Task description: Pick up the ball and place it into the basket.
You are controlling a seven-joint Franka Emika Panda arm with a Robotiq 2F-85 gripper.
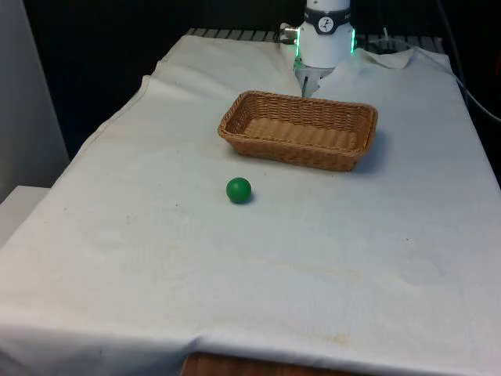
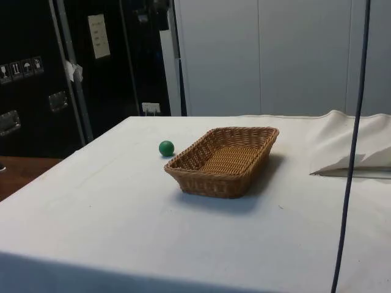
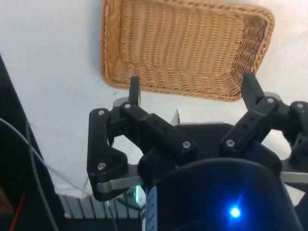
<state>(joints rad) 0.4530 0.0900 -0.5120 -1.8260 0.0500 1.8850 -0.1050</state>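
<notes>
A small green ball (image 1: 239, 189) lies on the white cloth, a little in front of the basket on the side away from the robot. In the side view the ball (image 2: 166, 148) sits just beyond the basket's far corner, apart from it. The oblong wicker basket (image 1: 290, 149) stands mid-table with nothing inside; its woven wall (image 2: 208, 183) faces the side camera. My gripper (image 3: 192, 86) hangs high above the table, over the cloth just beside the basket's long rim (image 3: 106, 48). It is open, its black fingers (image 3: 134, 86) spread wide with nothing between them.
The white arm (image 1: 325, 35) rises behind the basket at the table's far end. A bunched fold of cloth (image 2: 348, 146) lies at the side view's right, and a dark cable (image 2: 357, 122) hangs in front of it. The table edge drops off at the front view's left.
</notes>
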